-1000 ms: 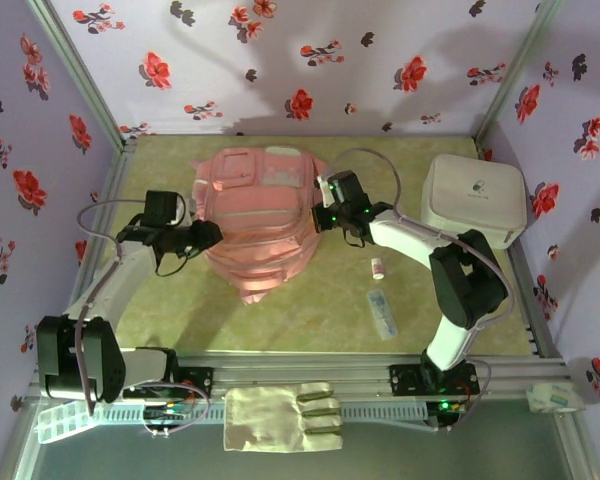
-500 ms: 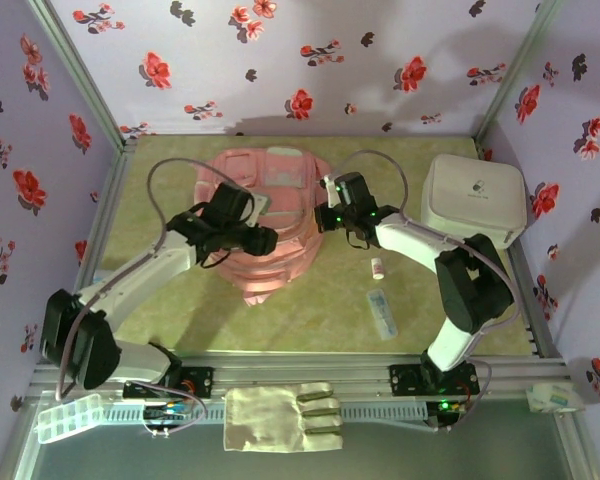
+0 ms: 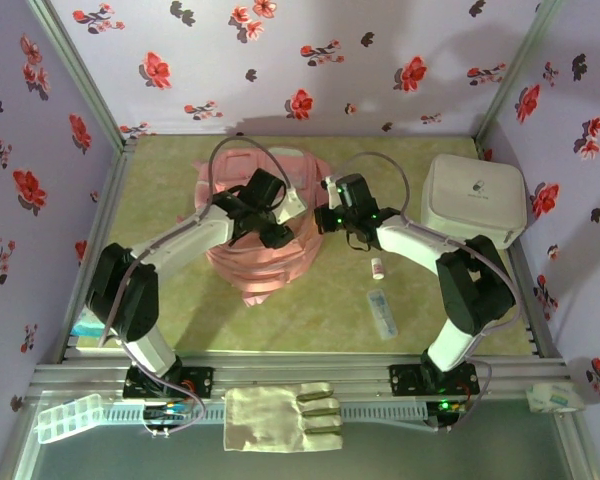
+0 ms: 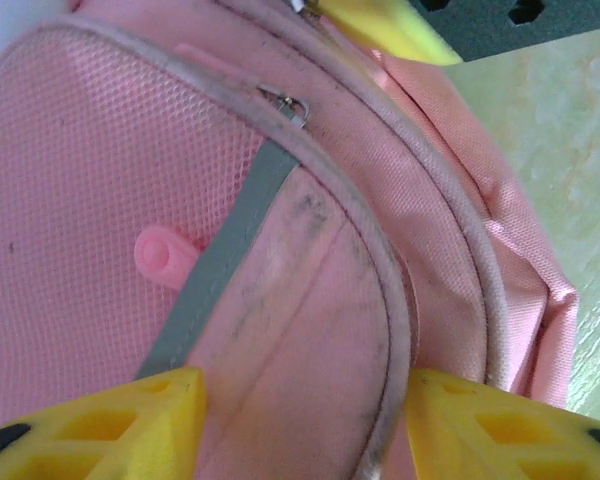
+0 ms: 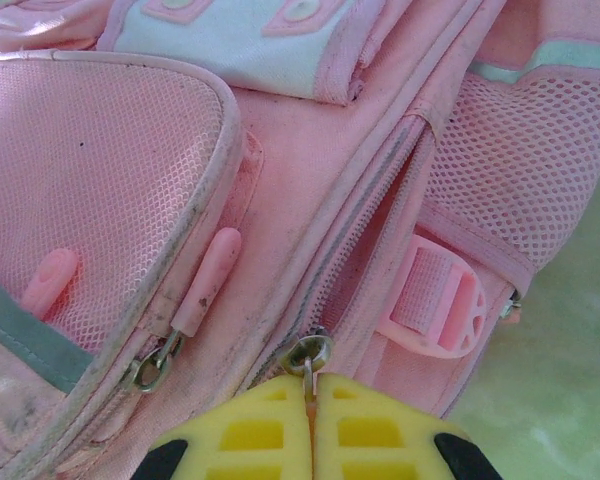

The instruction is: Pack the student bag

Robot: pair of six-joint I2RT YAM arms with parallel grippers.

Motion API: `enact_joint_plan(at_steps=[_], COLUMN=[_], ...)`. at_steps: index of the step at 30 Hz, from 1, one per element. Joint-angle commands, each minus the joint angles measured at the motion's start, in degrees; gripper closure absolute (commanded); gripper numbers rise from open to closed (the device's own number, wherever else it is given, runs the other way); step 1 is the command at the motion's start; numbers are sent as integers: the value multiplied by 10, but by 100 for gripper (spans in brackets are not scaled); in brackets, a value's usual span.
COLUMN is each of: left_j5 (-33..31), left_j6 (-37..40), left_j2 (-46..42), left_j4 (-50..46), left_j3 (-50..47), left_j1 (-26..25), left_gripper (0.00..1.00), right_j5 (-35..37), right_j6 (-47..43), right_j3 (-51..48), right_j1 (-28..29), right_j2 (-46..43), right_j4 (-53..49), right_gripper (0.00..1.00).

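Flanking the student bag (image 3: 250, 262): white box (image 3: 473, 200) far right, small bottle (image 3: 377, 267) just right.
Right gripper (image 5: 310, 392) pinches the zipper pull (image 5: 308, 355); left gripper (image 4: 300, 392) spread over the bag.

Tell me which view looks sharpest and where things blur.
Right wrist view: crisp on the large soft pink fabric backpack, right gripper slightly soft; left wrist view: left gripper blurred up close; top external view: softer, arm shadows on the floral wall.

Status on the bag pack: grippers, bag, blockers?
Right gripper shut on zipper pull. Left gripper open, straddling front pocket edge. Student bag lying flat between arms. Small bottle apart to its right, not blocking.
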Motion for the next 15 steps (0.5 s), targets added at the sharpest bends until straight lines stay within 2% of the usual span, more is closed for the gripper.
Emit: enact_joint_plan(at_steps=[1, 4, 9, 12, 15], left_j5=[4, -19, 15, 46, 91], left_j6=[71, 66, 81, 94, 116], left_j2=[17, 17, -27, -48, -71], left_j4=[-18, -6, 1, -31, -49], left_j3=[25, 28, -3, -15, -43], left_j1=[0, 3, 4, 3, 3], left_gripper=[55, 74, 97, 100, 100], right_j5=[-4, -4, -11, -37, -17], right_j6=[11, 4, -45, -77, -99], right_j3=[-7, -8, -10, 17, 43], right_j1=[-9, -13, -32, -48, -54], right_j2=[-29, -29, -28, -13, 1], right_j4=[23, 22, 7, -41, -75], right_gripper=[99, 99, 96, 92, 90])
